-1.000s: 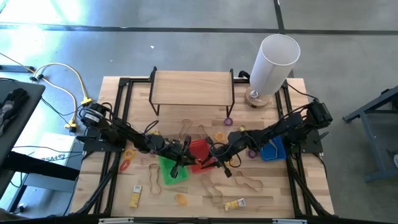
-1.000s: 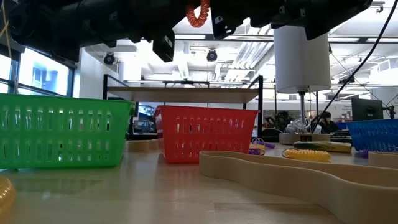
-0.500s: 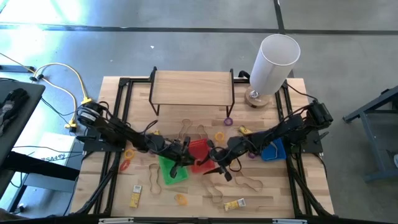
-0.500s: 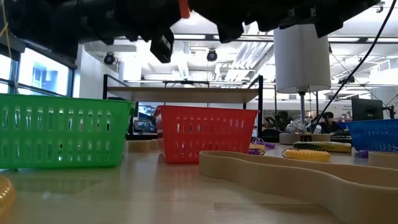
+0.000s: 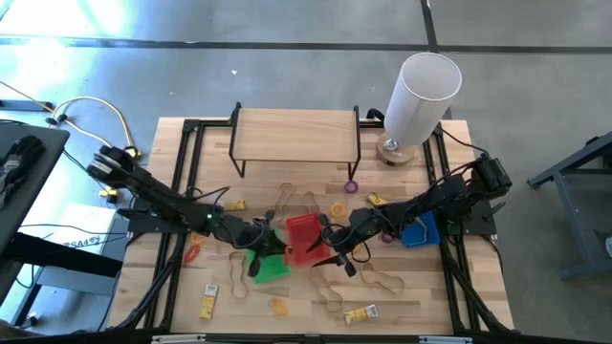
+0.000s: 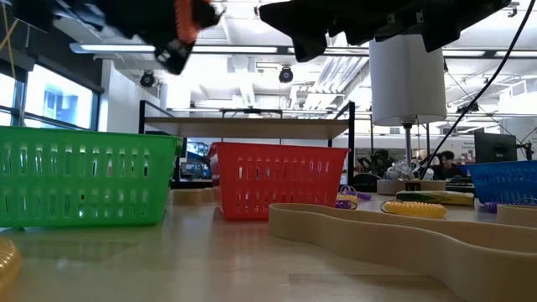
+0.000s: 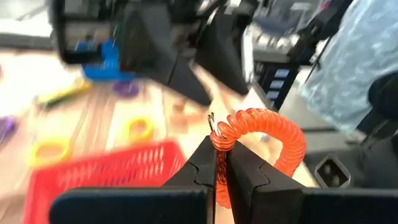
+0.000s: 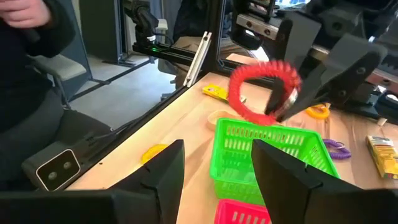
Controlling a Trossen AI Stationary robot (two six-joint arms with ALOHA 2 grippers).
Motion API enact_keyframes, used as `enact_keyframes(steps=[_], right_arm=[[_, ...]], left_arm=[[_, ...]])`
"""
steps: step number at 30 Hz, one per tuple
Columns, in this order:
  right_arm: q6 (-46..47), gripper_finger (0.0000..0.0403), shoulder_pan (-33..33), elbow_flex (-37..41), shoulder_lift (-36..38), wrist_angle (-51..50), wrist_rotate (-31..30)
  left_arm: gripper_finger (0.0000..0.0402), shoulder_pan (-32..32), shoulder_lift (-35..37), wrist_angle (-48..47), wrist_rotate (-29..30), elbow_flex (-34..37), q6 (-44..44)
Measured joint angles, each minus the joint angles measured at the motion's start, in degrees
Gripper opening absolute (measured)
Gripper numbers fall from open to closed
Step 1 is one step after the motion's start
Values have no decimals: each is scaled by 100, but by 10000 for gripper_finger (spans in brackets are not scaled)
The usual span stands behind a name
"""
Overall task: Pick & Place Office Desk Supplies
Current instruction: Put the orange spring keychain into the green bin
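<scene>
left gripper (image 7: 219, 163) pinches an orange coil ring (image 7: 264, 138) in closed jaws, and we see it held in the air above the green basket (image 8: 270, 158). right gripper (image 8: 214, 171) hangs over the red basket (image 5: 304, 237) with jaws parted, holding nothing (other rings, bands and packets lie loose on the table (image 5: 430, 287)).

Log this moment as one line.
left gripper: shut on red coil ring, above green basket | right gripper: open, empty
</scene>
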State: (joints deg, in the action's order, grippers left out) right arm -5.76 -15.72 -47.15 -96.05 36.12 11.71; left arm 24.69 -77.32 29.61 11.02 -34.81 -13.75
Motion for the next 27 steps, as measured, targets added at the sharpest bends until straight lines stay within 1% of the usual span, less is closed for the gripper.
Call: enact_keyframes(steps=[6, 11, 14, 19, 23, 27], right_arm=[[0, 175, 30, 1, 2, -4, 18], [6, 175, 54, 1, 0, -4, 15], [2, 175, 52, 1, 1, -4, -6], [2, 175, 49, 1, 1, -10, -272], [0, 175, 53, 1, 0, -31, -285], [4, 174, 52, 1, 0, -33, -285]], left_arm=[[6, 256, 437, -1650, 291, -176, -627], [6, 373, 424, -3368, 431, -624, -1228], [6, 371, 359, -4016, 408, -730, -1563], [6, 277, 188, -4548, 130, -737, -1972], [6, 105, -61, -4570, -71, -737, -2101], [6, -96, -313, -4574, -466, -737, -2102]])
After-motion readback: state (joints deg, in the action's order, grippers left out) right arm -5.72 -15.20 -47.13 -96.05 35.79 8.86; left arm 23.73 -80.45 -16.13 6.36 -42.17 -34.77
